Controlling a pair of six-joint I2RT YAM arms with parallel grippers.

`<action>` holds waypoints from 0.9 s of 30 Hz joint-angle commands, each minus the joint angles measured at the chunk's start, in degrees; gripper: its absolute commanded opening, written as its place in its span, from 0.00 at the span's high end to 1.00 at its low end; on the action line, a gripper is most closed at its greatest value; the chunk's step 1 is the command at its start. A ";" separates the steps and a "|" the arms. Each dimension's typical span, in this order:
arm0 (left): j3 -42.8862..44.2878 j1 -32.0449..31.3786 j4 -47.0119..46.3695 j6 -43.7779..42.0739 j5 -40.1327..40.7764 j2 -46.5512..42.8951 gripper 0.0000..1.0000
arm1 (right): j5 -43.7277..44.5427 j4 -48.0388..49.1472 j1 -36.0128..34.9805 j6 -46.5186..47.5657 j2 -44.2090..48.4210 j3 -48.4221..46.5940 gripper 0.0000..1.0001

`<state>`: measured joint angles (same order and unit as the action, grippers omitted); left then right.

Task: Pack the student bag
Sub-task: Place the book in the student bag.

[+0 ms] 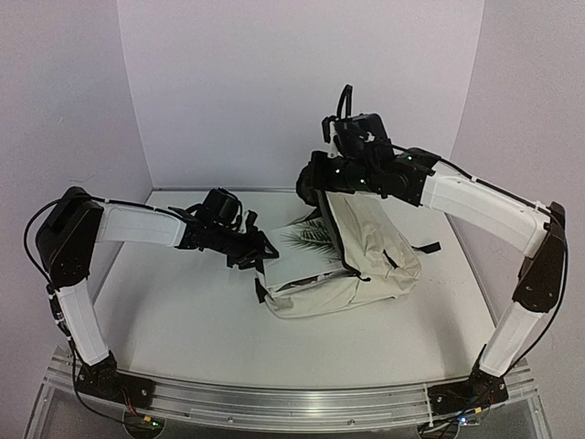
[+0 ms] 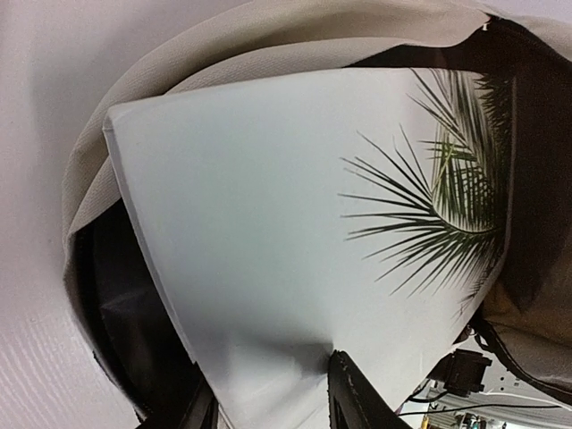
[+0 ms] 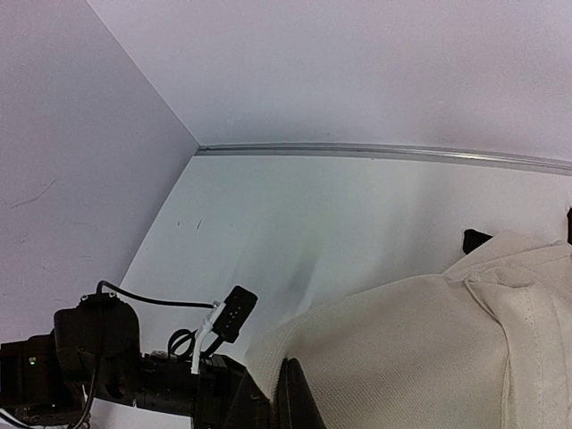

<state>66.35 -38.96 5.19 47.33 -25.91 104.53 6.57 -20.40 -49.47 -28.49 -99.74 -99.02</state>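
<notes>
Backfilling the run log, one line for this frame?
left end effector: straddling book edge, grip unclear | right end effector: shut on bag rim, held up | book: partly in bag mouth

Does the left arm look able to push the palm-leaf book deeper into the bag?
Likely yes: jaws of the right arm hold the student bag open; the book lies partly inside, nothing visibly blocking.

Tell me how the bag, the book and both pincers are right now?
bag: open, top edge held up.
book: partly inside the bag, near end sticking out.
left pincer: straddling the book's near corner, grip unclear.
right pincer: shut on the bag's top edge.
</notes>
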 commanded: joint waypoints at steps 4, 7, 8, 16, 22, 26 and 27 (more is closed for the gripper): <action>5.95 -2.43 -12.39 2.66 -3.47 0.19 0.64 | -3.70 16.03 -1.77 0.89 2.07 -7.54 1.00; 5.26 -2.44 -14.70 3.59 -2.24 -1.23 0.65 | -4.62 16.01 -1.78 2.44 0.86 -8.53 1.00; 5.20 -2.44 -15.29 3.72 -1.85 -1.53 0.65 | -5.96 16.01 -1.84 2.62 0.23 -9.16 1.00; 8.61 -3.48 -21.07 6.50 -3.70 1.88 0.67 | -7.82 16.70 -3.27 2.66 -2.97 -13.08 1.00; 9.96 -4.58 -24.33 7.33 -2.41 2.85 0.67 | -6.57 16.99 -3.35 2.57 -3.70 -13.21 1.00; 10.47 -4.62 -24.92 7.60 -3.41 4.57 0.67 | -6.57 16.89 -3.38 2.88 -3.21 -11.72 1.00; 10.44 -4.63 -25.27 8.13 -3.80 5.26 0.67 | -5.18 16.89 -3.35 3.00 -2.92 -11.04 1.00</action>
<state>74.28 -42.98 -14.39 54.08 -27.27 107.02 4.78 -20.08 -50.43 -25.98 -105.84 -106.08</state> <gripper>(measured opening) 0.332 0.014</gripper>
